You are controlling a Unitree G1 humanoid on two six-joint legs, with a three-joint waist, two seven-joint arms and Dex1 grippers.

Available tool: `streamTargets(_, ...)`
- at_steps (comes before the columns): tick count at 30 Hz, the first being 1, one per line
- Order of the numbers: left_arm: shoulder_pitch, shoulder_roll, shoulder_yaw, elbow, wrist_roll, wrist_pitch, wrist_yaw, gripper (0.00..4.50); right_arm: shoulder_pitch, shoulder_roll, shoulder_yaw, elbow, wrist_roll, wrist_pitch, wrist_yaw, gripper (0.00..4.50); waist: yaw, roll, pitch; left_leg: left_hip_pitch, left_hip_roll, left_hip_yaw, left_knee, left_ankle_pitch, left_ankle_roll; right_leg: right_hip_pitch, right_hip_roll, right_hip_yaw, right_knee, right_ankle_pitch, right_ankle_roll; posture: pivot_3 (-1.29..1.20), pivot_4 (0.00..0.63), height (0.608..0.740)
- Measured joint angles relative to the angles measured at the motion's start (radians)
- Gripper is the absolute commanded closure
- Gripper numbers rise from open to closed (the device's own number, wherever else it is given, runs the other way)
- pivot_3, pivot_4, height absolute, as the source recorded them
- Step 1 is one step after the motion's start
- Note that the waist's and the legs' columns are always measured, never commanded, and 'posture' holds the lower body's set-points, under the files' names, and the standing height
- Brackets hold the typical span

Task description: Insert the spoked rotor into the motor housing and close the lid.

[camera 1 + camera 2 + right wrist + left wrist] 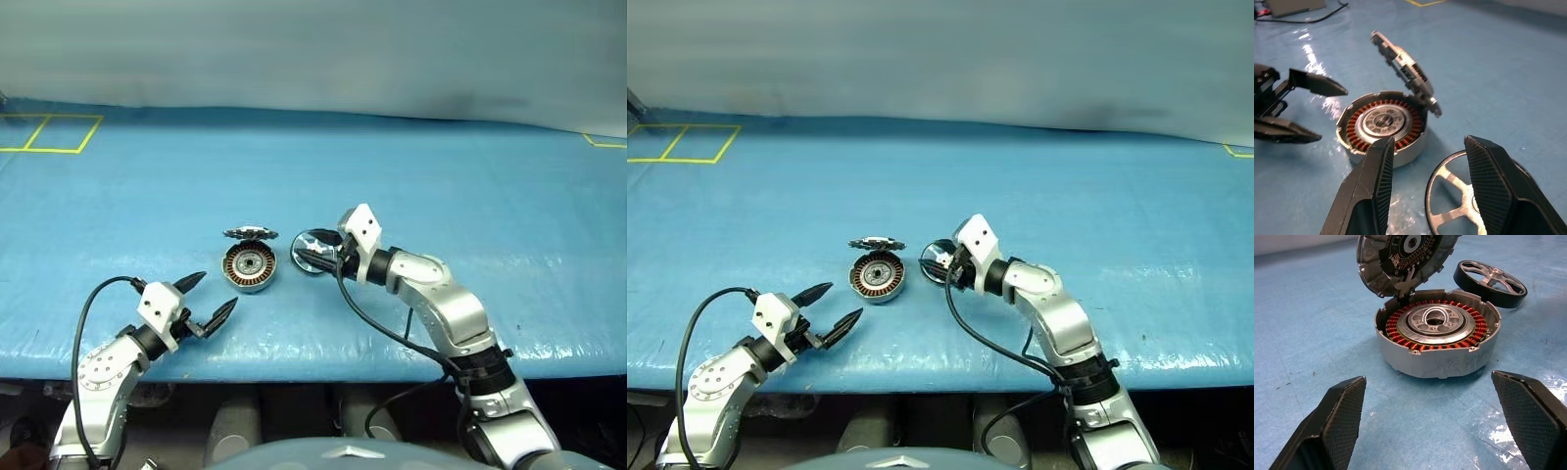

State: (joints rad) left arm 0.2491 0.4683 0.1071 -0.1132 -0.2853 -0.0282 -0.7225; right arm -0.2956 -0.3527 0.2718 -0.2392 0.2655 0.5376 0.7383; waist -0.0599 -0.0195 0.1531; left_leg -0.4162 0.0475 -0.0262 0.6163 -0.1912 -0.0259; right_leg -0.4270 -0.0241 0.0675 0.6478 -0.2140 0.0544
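Note:
The motor housing [249, 267] sits on the blue table, its copper windings and pale centre showing [1437, 325]. Its hinged lid [250, 233] stands raised at the far side [1400, 257]. Just right of the housing lies the spoked rotor [310, 244], a silver wheel with a dark rim [1490, 281], a little tilted. My right gripper [312, 255] is open over the rotor, its fingers [1376, 181] apart, with the wheel [1454, 208] below and between them. My left gripper [208, 299] is open and holds nothing, near the front edge and pointing at the housing.
Yellow tape lines mark the table's far left [49, 132] and far right [602, 143]. The table's front edge [313, 370] runs beneath both arms. A black cable [377, 323] hangs from the right arm.

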Motion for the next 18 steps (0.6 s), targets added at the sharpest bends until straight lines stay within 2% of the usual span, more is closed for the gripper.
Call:
streamTargets(2,-0.002,0.000,0.000,0.003,0.000,0.000,0.000,0.00,0.011,-0.003,0.044,0.007,-0.005,0.011,0.020,2.08,-0.003,0.000,0.000,0.000,0.000,0.000,0.000,0.000,0.000,0.000,0.000,0.000,0.000,0.000,0.000,0.00,0.150,0.740)
streamTargets(5,-0.010,0.000,0.000,0.008,0.000,0.000,0.000,0.00,0.005,0.043,0.073,0.048,-0.010,0.011,0.014,2.71,-0.004,0.000,0.000,0.001,0.000,0.000,0.001,0.000,0.000,0.000,0.000,0.000,0.001,0.000,0.000,0.00,0.150,0.740)
streamTargets(10,-0.010,0.000,0.000,0.012,0.000,0.000,0.000,0.00,-0.060,0.152,0.096,0.153,-0.030,-0.016,-0.020,4.38,-0.004,0.000,0.000,0.000,0.000,0.000,0.001,0.000,0.000,0.000,0.000,0.000,0.001,0.000,0.000,0.00,0.150,0.740)
streamTargets(15,-0.003,0.001,0.000,0.012,0.002,-0.001,0.001,0.00,-0.131,0.239,0.138,0.242,-0.068,-0.062,-0.040,4.48,-0.002,0.000,0.000,0.000,0.000,0.000,0.000,0.000,0.000,0.000,0.000,0.000,0.001,0.000,0.000,0.00,0.150,0.740)
streamTargets(18,0.009,0.001,0.000,0.012,0.002,-0.002,0.002,0.00,-0.144,0.254,0.145,0.294,-0.090,-0.083,-0.045,4.48,0.000,0.000,0.000,0.000,0.000,0.000,0.001,0.000,0.000,0.000,0.000,0.000,0.001,0.000,0.000,0.00,0.150,0.740)
